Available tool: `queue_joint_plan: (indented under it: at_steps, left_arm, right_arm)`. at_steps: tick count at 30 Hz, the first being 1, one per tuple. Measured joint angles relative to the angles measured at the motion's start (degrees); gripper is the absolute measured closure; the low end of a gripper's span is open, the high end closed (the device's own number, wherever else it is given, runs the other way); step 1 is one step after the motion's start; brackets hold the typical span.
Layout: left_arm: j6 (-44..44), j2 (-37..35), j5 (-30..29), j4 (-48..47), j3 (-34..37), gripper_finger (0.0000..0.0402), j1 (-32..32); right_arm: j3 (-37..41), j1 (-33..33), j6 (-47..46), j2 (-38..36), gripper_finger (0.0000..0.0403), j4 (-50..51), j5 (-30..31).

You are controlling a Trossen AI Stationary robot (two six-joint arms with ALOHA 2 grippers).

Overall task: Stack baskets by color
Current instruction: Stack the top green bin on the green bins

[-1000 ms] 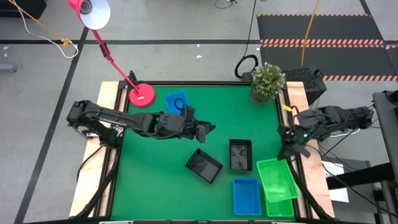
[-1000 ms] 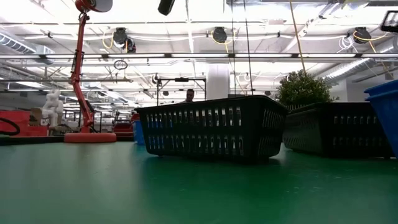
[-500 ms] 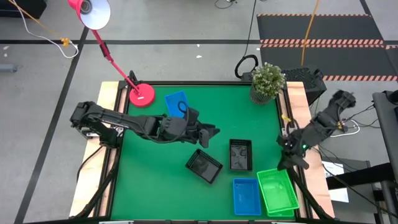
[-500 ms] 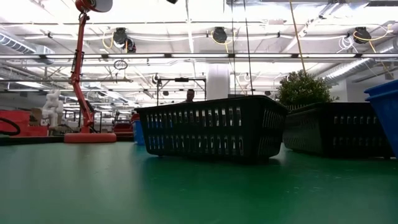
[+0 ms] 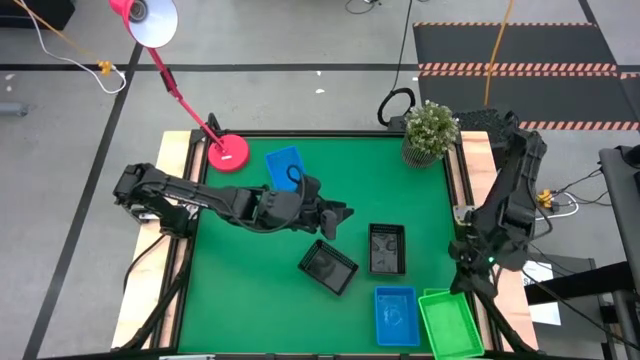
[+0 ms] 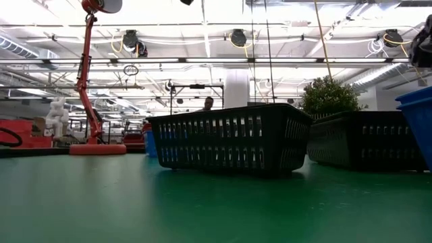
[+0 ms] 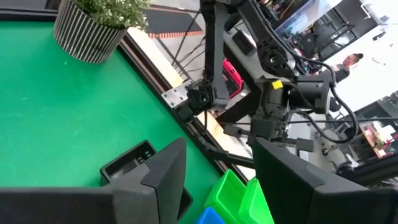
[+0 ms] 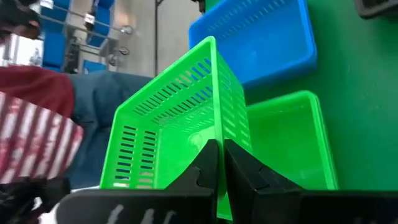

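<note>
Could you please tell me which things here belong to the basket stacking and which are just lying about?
Job: green baskets; blue baskets; black baskets.
Lying about: pink lamp; potted plant.

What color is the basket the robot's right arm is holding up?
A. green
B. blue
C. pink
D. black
A: in the right wrist view the right gripper has its fingers shut on the wall of a green basket, tilted above another green basket lying on the table.
</note>
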State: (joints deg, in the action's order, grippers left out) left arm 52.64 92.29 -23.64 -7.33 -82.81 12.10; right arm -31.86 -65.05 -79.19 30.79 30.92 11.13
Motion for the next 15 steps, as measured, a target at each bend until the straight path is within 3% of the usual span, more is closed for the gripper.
queue_joint_plan:
  at_steps: [9, 15]
  left_arm:
    - [0.02, -0.02, 0.02, 0.39, 0.0, 0.0215, 0.49]
    - [0.03, -0.02, 0.02, 1.44, 0.0, 0.0215, 0.52]
  right_arm:
    - [0.04, -7.1, -7.15, 0.0, 0.0399, 4.91, 8.38]
    - [0.04, -9.77, -9.49, -0.16, 0.0399, 8.28, 8.59]
